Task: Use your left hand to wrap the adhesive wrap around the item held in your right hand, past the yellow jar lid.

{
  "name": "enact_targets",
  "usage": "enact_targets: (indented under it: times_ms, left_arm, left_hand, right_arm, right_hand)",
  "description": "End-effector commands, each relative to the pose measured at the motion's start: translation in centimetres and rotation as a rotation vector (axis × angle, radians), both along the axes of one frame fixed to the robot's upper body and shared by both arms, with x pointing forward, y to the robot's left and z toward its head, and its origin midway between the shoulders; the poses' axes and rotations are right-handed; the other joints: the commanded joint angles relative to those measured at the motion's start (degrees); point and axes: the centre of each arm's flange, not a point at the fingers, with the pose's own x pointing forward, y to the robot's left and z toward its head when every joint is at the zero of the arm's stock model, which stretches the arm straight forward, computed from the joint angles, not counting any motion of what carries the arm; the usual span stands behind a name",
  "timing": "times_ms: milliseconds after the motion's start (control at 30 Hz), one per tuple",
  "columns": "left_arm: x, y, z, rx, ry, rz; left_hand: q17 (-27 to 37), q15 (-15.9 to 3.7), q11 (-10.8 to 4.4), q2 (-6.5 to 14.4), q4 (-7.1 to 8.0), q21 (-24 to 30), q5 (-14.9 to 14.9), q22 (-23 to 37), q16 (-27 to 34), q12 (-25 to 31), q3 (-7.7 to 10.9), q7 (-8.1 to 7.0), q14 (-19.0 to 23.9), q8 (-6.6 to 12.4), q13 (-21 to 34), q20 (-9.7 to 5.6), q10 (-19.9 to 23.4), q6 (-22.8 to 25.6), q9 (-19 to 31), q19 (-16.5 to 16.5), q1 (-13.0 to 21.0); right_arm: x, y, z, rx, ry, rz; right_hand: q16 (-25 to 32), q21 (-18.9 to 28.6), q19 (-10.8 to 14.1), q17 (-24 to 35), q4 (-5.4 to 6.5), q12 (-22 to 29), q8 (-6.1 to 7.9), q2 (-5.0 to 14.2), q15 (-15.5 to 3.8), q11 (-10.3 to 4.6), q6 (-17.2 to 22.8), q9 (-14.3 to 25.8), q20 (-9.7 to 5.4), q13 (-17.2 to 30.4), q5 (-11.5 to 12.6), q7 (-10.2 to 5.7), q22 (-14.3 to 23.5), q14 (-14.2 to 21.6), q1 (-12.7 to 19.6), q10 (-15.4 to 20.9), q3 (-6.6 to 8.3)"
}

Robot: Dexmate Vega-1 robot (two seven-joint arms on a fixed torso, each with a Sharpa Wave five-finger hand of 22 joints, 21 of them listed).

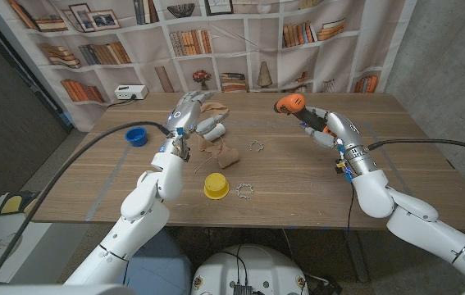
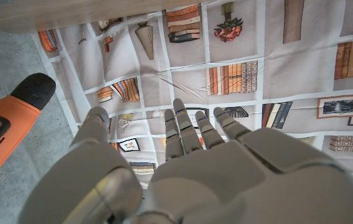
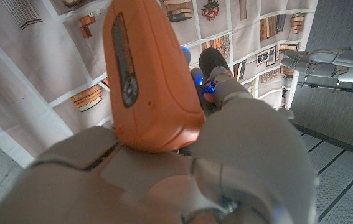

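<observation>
My right hand (image 1: 324,128) is raised over the table's far right and grips an orange and black power tool (image 1: 290,104), whose orange body (image 3: 151,81) rises from that hand (image 3: 226,168). My left hand (image 1: 189,112) hovers over the far middle of the table, fingers apart, holding nothing. Its spread fingers (image 2: 185,127) point toward the backdrop, with the tool (image 2: 2,127) off to one side. Crumpled tan adhesive wrap (image 1: 218,150) lies on the table just beside and below that hand. The yellow jar lid (image 1: 216,185) sits nearer the front edge.
A blue lid (image 1: 136,135) lies at the table's left. Two small toothed metal rings (image 1: 256,146) (image 1: 244,191) lie near the middle. A white power box (image 1: 130,93) stands at the back left. A bookshelf-print backdrop hangs behind the table.
</observation>
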Motion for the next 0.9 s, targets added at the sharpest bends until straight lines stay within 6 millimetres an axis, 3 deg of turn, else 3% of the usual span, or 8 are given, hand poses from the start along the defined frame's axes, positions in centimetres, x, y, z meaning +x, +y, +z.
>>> enact_targets:
  times_ms: [33, 233, 433, 900]
  left_arm:
    - [0.1, -1.0, 0.3, 0.047, -0.001, 0.083]
    - [0.3, -1.3, 0.3, 0.064, 0.019, 0.104]
    - [0.4, -2.0, 0.1, 0.114, 0.011, 0.158]
    - [0.2, -3.2, 0.5, 0.224, 0.029, 0.224]
  left_hand:
    - [0.11, 0.37, -0.06, -0.31, 0.19, -0.03, -0.10, -0.03, -0.25, 0.27, 0.14, 0.14, 0.45, 0.29, 0.19, 0.22, 0.55, 0.55, 0.15, 0.49, 0.83]
    - [0.13, 0.63, 0.33, -0.52, 0.34, -0.16, -0.17, -0.02, -0.44, 0.12, -0.13, 0.40, 0.29, 0.20, 0.28, 0.41, 0.50, 0.77, 0.16, 0.32, 0.85]
    - [0.17, 0.62, -0.75, -0.79, 0.70, -0.28, -0.24, 0.00, -0.65, 0.80, -0.75, 0.58, 0.14, 0.71, 0.60, 0.37, 3.07, 3.07, 0.19, 0.26, 0.79]
    - [0.19, 0.63, -0.76, -1.00, 0.84, -0.49, -0.20, 0.00, -0.75, 0.73, -1.22, 0.44, 0.25, 0.64, 0.98, 0.72, 3.62, 3.89, 0.22, -0.18, 0.86]
  right_arm:
    - [-0.1, 0.1, 0.1, -0.007, -0.012, -0.018]
    - [-0.5, 0.2, 0.2, -0.010, -0.025, -0.025]
    - [-0.6, 0.2, 0.3, -0.010, -0.030, -0.025]
    - [-0.5, 0.1, 0.3, -0.010, -0.032, -0.015]
  right_hand:
    - [-0.16, 3.45, -0.40, 0.11, 6.51, -0.08, -0.06, 2.61, -5.26, -0.30, 2.82, 0.22, -7.90, 0.28, -0.39, -2.45, 0.47, 0.44, 1.91, 0.39, 7.11]
    - [-0.23, 3.95, -0.62, 0.21, 6.47, -0.12, -0.07, 2.60, -5.24, -0.23, 2.83, 0.30, -7.89, 0.35, -0.40, -2.52, 0.28, 0.53, 1.86, 0.46, 7.15]
    - [-0.34, 4.36, -0.81, 0.23, 6.46, -0.16, -0.07, 2.61, -5.24, -0.28, 2.88, 0.37, -7.88, 0.43, -0.40, -2.51, 0.12, 0.54, 1.81, 0.49, 7.19]
    - [-0.57, 5.31, -1.20, 0.28, 6.39, -0.30, -0.11, 2.58, -5.24, -0.32, 2.86, 0.51, -7.86, 0.54, -0.40, -2.51, -0.31, 0.61, 1.69, 0.51, 7.28]
